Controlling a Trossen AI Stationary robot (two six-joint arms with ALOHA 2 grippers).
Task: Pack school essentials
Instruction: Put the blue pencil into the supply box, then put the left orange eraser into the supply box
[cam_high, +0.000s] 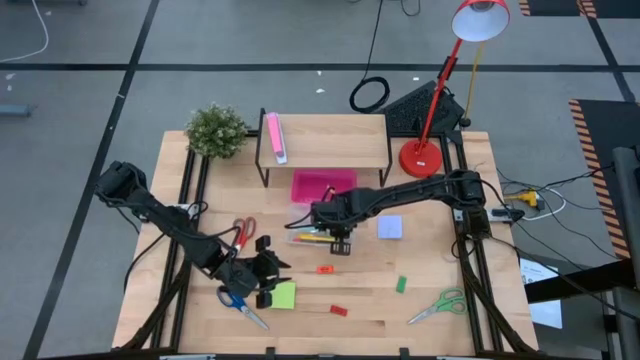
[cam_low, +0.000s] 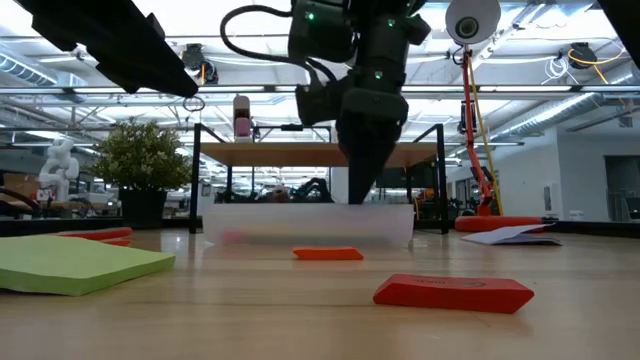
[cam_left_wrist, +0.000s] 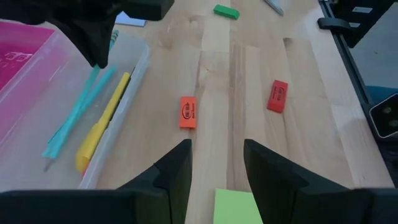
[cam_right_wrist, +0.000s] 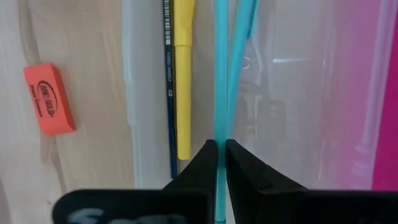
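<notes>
A clear tray (cam_high: 312, 238) near the table's middle holds a yellow pen (cam_right_wrist: 183, 74), a dark blue pencil (cam_right_wrist: 167, 74) and two teal pens (cam_left_wrist: 81, 109). My right gripper (cam_right_wrist: 221, 152) points down into it, shut on one teal pen. My left gripper (cam_left_wrist: 214, 165) hovers open near the front left, just beyond the lime-green note pad (cam_high: 283, 294), touching nothing. Blue scissors (cam_high: 238, 303) lie beside the pad and red scissors (cam_high: 243, 230) behind it. An orange eraser (cam_high: 325, 269), a red eraser (cam_high: 338, 310), a green eraser (cam_high: 401, 284), green scissors (cam_high: 440, 305) and a pale-blue note pad (cam_high: 390, 227) lie flat on the table. My right gripper pinches one teal pen's shaft (cam_right_wrist: 221, 127) between its two fingers, which come from above and point down into the clear tray. The pen runs on past the fingertips alongside the second teal pen. Whether it rests on the tray's floor, I cannot tell.
The pink tray (cam_high: 322, 185) sits just behind the clear tray, under a small wooden shelf (cam_high: 330, 135) carrying a pink-and-white oblong object (cam_high: 274, 137). A potted plant (cam_high: 215, 130) stands far left, a red desk lamp (cam_high: 422, 158) far right.
</notes>
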